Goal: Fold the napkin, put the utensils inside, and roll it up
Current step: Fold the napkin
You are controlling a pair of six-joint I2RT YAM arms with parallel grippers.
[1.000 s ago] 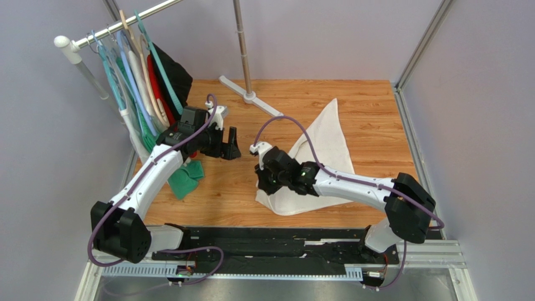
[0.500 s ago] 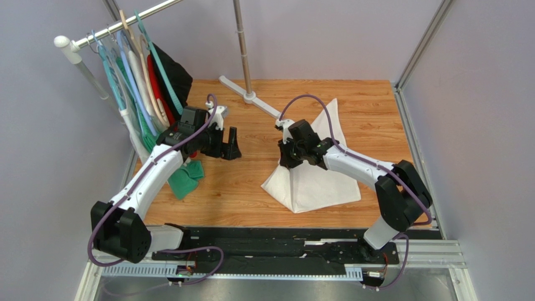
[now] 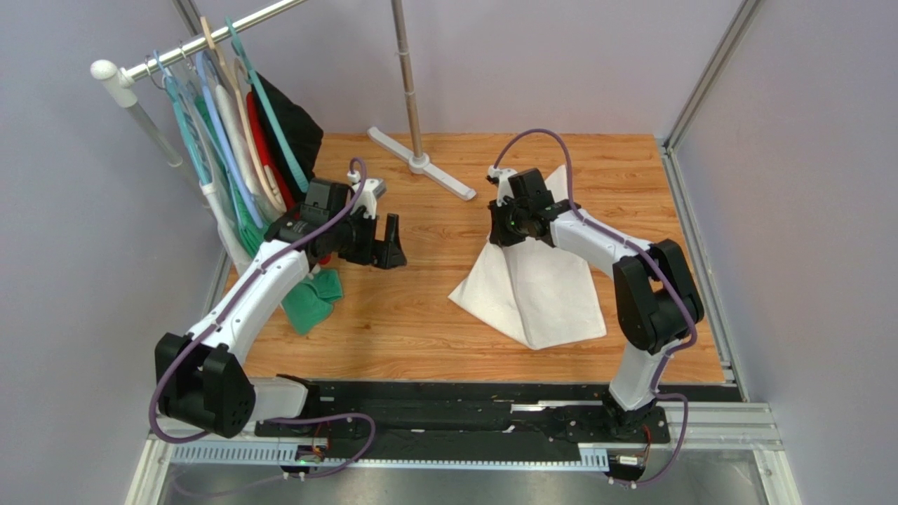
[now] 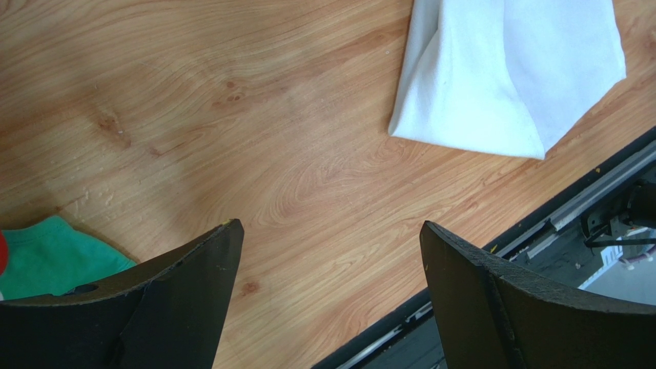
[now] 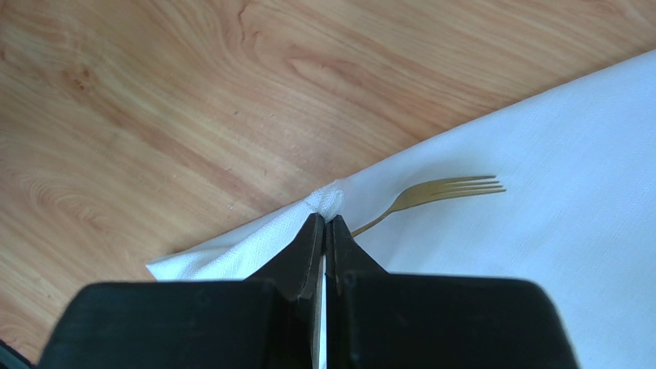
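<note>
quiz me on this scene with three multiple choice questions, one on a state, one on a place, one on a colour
1. The right gripper is:
A wide open
B shut on a fold of the plain white cloth napkin
C shut on nothing

2. The thin gold metal fork lies:
A on top of the napkin
B clamped in the right gripper
C wholly hidden beneath the napkin

3. The soft crumpled cloth beside the left gripper is:
A red
B green
C blue

Answers:
1 B, the right wrist view shows the fingers closed together with white cloth pinched at their tips.
2 A, its tines rest in plain sight on the white cloth.
3 B, the left wrist view shows it green next to one finger.
</note>
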